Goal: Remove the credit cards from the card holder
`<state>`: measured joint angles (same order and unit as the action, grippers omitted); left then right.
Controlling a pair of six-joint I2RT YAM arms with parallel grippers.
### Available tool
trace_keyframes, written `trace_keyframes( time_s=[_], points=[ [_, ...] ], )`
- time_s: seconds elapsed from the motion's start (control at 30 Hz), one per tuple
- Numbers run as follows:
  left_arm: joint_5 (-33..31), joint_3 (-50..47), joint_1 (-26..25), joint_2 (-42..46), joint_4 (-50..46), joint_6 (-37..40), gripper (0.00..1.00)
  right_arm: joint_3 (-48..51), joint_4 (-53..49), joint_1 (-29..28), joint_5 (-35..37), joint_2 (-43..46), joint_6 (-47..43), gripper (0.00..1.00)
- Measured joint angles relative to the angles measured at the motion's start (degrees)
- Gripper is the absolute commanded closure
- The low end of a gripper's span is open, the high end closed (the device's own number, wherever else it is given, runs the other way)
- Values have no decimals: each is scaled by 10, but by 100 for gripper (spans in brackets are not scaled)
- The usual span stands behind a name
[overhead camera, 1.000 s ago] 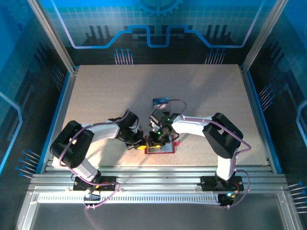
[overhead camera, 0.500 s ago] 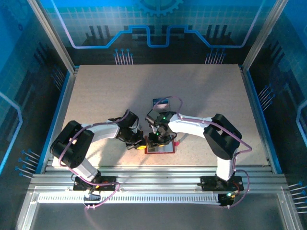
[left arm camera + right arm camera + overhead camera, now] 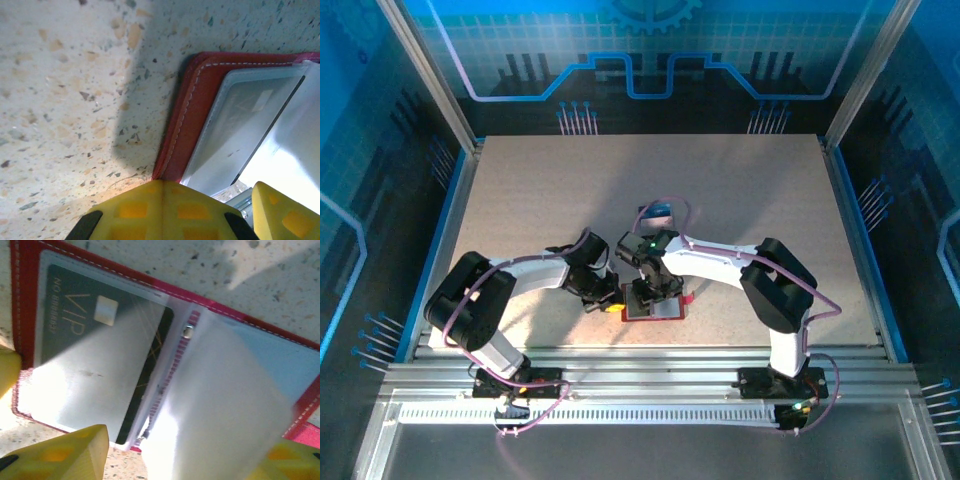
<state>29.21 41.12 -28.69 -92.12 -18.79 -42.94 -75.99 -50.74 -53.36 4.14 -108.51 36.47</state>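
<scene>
Card holder (image 3: 655, 309): red, lying open, lower centre of top view. Left pocket holds black card (image 3: 100, 355) lettered "VIP" and "NO", digits unreadable. Blue card (image 3: 658, 214): on table, above holder. Right gripper (image 3: 180, 460): fingers wide apart over clear leaf. Left gripper (image 3: 246, 202): at holder's left edge, grip unclear.

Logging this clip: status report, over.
Right gripper open over open red folding card holder. Left gripper at its edge, jaws unclear. Dark VIP card inside clear sleeve; blue card on table.
</scene>
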Motion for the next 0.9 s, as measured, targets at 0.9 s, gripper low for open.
trace_keyframes(
  time_s=[0.9],
  points=[
    [-4, 51, -3, -1, -25, 9, 100, 88, -17, 62, 30, 113, -3, 48]
  ],
)
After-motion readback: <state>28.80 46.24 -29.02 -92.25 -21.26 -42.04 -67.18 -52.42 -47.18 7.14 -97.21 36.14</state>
